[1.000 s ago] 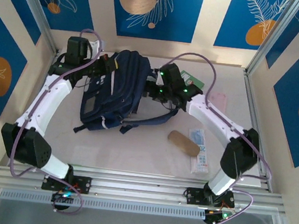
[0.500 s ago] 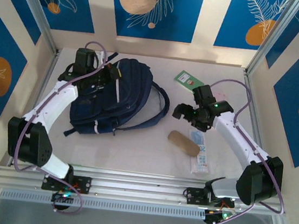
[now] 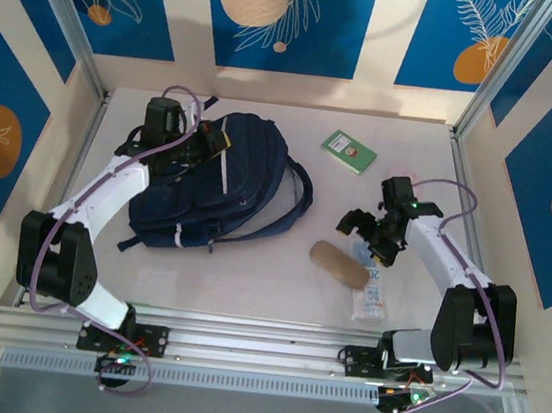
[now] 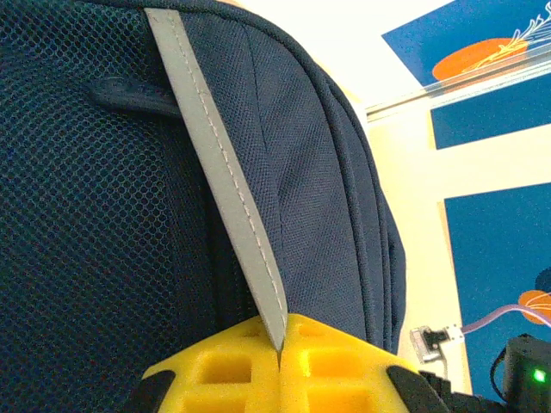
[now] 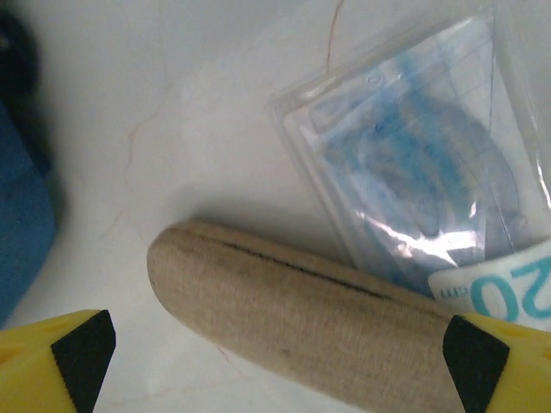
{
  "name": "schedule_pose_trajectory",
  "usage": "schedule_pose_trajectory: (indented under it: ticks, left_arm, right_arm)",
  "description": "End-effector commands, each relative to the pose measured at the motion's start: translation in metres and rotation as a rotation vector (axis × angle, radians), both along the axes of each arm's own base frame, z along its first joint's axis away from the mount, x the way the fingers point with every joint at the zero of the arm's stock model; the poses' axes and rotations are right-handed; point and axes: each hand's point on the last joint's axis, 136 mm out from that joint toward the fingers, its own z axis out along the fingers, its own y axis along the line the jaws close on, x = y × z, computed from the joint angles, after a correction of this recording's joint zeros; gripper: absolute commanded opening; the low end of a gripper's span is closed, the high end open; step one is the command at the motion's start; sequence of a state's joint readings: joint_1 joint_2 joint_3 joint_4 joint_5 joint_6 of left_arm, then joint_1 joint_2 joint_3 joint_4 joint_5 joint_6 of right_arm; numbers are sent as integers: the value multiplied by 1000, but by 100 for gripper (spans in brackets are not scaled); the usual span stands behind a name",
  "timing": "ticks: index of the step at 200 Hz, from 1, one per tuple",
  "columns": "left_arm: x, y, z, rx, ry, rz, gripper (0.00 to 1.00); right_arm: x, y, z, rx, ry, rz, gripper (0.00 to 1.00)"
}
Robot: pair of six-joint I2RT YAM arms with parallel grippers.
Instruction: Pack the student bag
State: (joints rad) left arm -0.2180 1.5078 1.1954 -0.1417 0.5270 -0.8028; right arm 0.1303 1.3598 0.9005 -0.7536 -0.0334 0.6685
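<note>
Right fingers swung off student bag; left fingers clamp it.

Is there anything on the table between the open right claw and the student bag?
Nothing visible blocks it. From above, between the right claw and the student bag lie just table top and the bag's own shoulder strap, looping toward the claw. The beige pouch lies under the claw, not between.
</note>
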Motion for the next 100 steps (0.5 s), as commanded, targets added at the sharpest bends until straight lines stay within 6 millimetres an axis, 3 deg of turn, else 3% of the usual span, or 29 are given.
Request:
schedule_pose_trajectory:
  ticks: [1,44,70,100]
  left_arm:
    - [-2,0,22,-30,-66,-22,0]
    - [-3,1,27,-26,-84,-26,0]
    - [-3,1,28,-30,-84,-30,0]
    - [-2,2,28,-33,-85,-28,0]
  right_arm:
    - [13,23,4,182,-46,11,99]
    - [-2,24,-16,199,12,12,100]
    - [-9,22,-21,176,22,17,100]
    - [-20,33,-22,177,38,60,99]
